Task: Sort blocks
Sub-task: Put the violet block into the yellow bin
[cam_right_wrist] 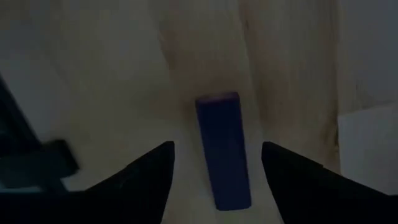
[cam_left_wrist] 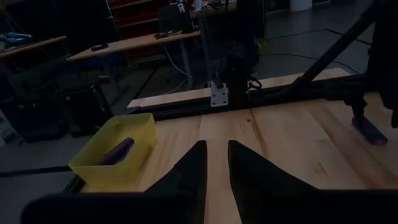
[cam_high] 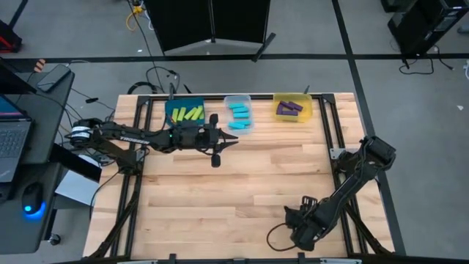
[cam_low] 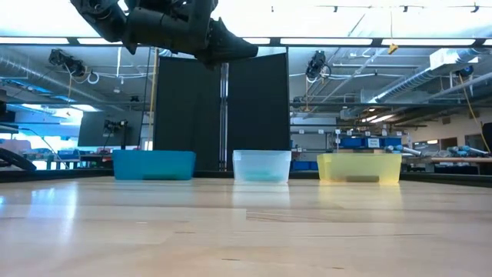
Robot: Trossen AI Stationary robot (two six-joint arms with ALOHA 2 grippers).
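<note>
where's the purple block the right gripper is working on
In the right wrist view the purple block lies on the bare wood tabletop between the open fingers of the right gripper, at the table's near right corner, far from the bins.

Left gripper point(cam_high: 233, 139) narrowly parted, raised; right gripper point(cam_high: 292, 218) apparently wide open, low.

Overhead, table-level, two wrist cams; bins point(cam_high: 238, 114) shared.

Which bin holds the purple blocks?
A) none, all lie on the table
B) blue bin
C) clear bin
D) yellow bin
D: in the high view the small purple bar-shaped blocks lie inside the yellow square plastic bin at the table's far edge.
</note>
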